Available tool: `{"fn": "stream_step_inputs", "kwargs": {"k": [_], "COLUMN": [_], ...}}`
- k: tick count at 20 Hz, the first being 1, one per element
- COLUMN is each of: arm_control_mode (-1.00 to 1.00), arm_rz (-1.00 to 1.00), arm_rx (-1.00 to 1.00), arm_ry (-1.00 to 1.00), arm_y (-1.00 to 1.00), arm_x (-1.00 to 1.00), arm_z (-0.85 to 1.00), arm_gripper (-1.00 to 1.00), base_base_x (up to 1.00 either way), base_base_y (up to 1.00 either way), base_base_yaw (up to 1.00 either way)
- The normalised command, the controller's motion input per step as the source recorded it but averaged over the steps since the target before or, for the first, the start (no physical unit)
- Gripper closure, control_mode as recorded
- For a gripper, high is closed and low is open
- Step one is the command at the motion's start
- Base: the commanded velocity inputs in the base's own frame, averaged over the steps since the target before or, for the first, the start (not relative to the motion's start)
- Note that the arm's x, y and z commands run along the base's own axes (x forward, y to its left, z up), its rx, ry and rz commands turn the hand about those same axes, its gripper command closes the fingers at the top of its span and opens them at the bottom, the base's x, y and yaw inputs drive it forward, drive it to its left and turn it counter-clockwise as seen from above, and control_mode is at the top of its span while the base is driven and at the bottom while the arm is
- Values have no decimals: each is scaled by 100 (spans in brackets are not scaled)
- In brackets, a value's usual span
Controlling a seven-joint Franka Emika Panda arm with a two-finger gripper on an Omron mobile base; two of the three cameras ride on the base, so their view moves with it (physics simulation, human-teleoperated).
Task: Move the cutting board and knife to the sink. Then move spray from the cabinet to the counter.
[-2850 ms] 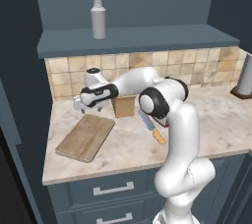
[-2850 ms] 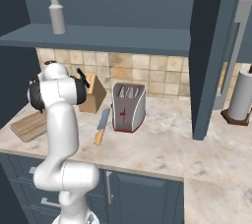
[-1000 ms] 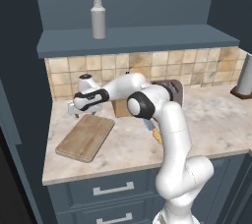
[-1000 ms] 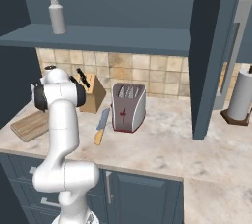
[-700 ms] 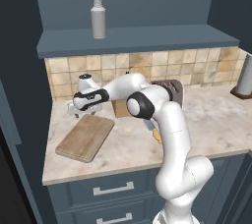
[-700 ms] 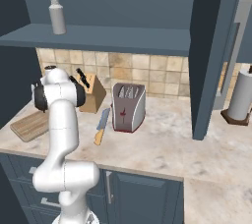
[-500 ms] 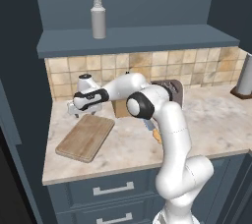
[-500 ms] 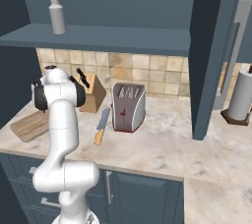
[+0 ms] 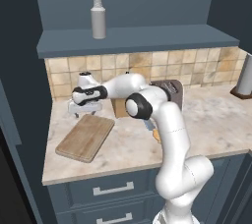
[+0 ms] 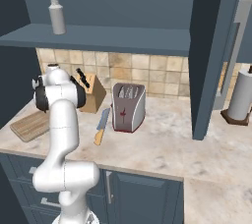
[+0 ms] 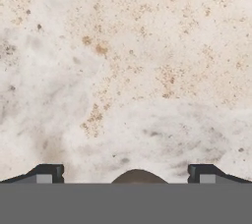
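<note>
In your right base view, the arm's white body hides the right part of the cutting board (image 10: 30, 125); a large part shows at the left edge. Your hand view gives bare marbled stone, with a brown rounded edge just peeping up at the bottom centre between the two dark fingertips (image 11: 49, 173); what it belongs to cannot be told.

In the left base view the arm reaches from the lower right across to the left of the frame, forearm level, hand turned down over the worktop (image 9: 211, 120). The gripper (image 9: 84, 112) sits at the board's far end, near the backsplash, jaws spread wide with nothing between them.

The cutting board (image 9: 86, 136) lies flat left of centre, light brown wood, rounded corners, set at a slant. The knife (image 10: 101, 126) lies on the stone between the knife block (image 10: 91, 92) and the toaster (image 10: 128, 106), orange handle toward you. The spray (image 9: 98, 13) stands upright on the cabinet (image 9: 147, 39) ledge, upper left.
</note>
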Motion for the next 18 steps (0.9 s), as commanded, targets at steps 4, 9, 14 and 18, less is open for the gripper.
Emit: {"fn": "stream_step_inputs", "kwargs": {"k": [4,9,14,18], "arm_control_mode": [-100,-100,-100,-100], "arm_rz": [0,0,0,0], "arm_rx": [0,0,-1,0], "arm_ry": [8,-4,-18,-17], "arm_y": [0,0,0,0], "arm_x": [-31,-42,-47,-56], "arm_z": [-34,-41,-8,0], "arm_gripper": [-100,-100,-100,-100], "base_base_x": [0,0,0,0], "base_base_y": [0,0,0,0], "base_base_yaw": [0,0,0,0]}}
